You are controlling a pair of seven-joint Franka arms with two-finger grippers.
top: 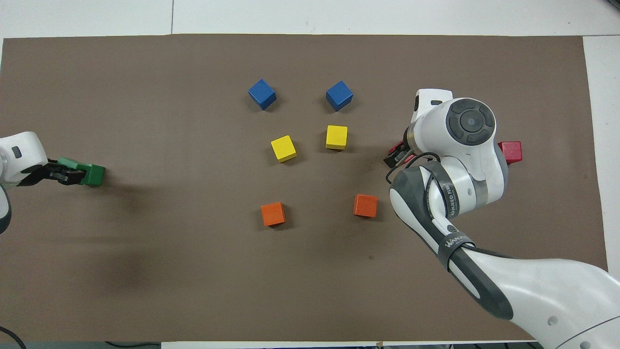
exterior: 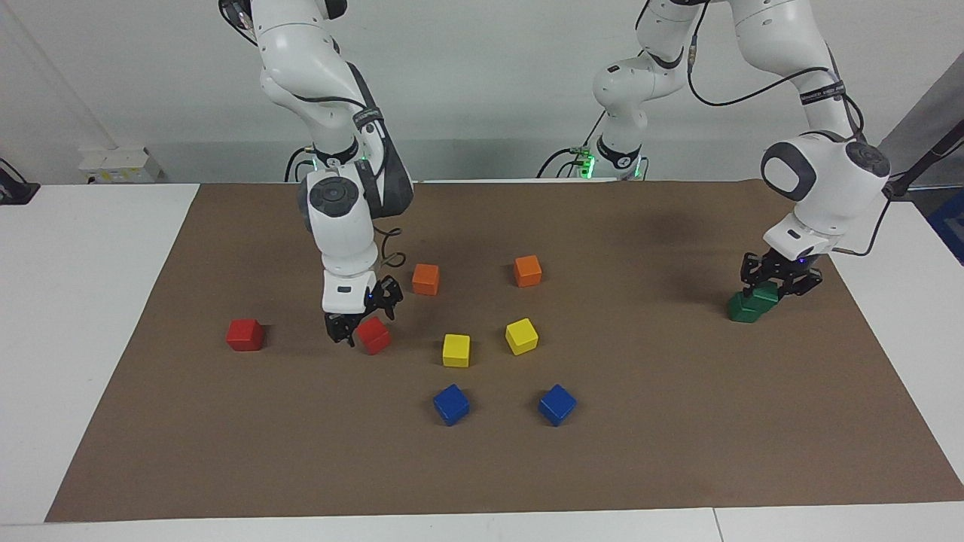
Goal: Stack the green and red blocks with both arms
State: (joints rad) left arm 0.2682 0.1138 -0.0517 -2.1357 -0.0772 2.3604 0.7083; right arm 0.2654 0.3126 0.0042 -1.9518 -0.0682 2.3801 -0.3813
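My right gripper (exterior: 354, 330) is low over the brown mat (exterior: 678, 452) and open over a tilted red block (exterior: 374, 336). In the overhead view the arm's wrist hides most of that block. The second red block (exterior: 245, 334) sits on the mat toward the right arm's end and also shows in the overhead view (top: 511, 151). My left gripper (exterior: 779, 284) is letting go of a green block (exterior: 767, 294) at the left arm's end. That block is partly on top of the other green block (exterior: 742, 309), offset from it. The lower green block also shows in the overhead view (top: 95, 175).
Two orange cubes (exterior: 425, 279) (exterior: 528, 271), two yellow cubes (exterior: 456, 351) (exterior: 521, 336) and two blue cubes (exterior: 451, 404) (exterior: 556, 404) sit in pairs in the middle of the mat, between the two grippers. White table borders the mat.
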